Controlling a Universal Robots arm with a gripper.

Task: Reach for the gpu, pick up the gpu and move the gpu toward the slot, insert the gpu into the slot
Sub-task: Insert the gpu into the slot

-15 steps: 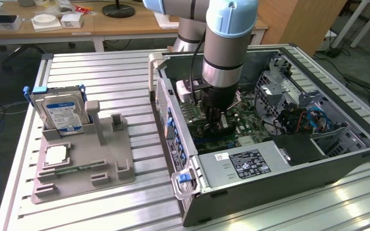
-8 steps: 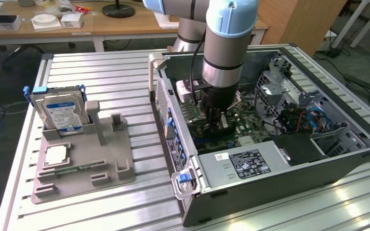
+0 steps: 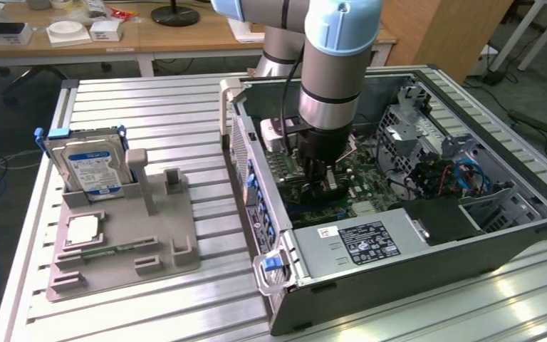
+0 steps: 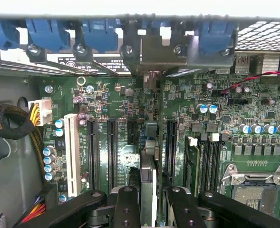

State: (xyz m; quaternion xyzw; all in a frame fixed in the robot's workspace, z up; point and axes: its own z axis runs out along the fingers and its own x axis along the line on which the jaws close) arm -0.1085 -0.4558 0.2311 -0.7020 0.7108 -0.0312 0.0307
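- The end effector (image 4: 149,209) is down inside the open computer case (image 3: 501,235), directly above the green motherboard (image 4: 130,102).
- In the wrist view its two black fingers (image 4: 125,209) are clenched on the gpu (image 4: 148,190), one on each flat side of the card, so the end effector is grasping the gpu.
- The gpu is seen edge-on in this view: a thin card standing upright on the motherboard, with its metal bracket (image 4: 154,52) at the rear wall of the case, under the row of blue clips (image 4: 97,33).
- The gpu stands in line with the slot (image 4: 151,130), between the black expansion connectors (image 4: 112,152) on one side and one more black connector (image 4: 170,147) on the other side.
- I cannot tell from the pictures if the card edge is fully seated in the slot or only rests on it.
- A white connector (image 4: 73,154) lies beside the black connectors, on the side away from the gpu.
- The square metal processor socket (image 4: 256,187) is on the motherboard well apart from the gpu, past the memory slots (image 4: 204,161).
- In the exterior view the arm (image 3: 335,64) comes down from above into the case, and the end effector (image 3: 319,182) is low over the motherboard (image 3: 369,187).
- The case lies on its side on the ribbed metal tabletop (image 3: 159,107).
- On the tabletop, to the exterior view's left of the case, there is a grey holder tray (image 3: 126,249).
- A hard drive (image 3: 88,167) with a blue-white label stands upright in the tray, and a small square silver processor chip (image 3: 83,229) lies flat near it.
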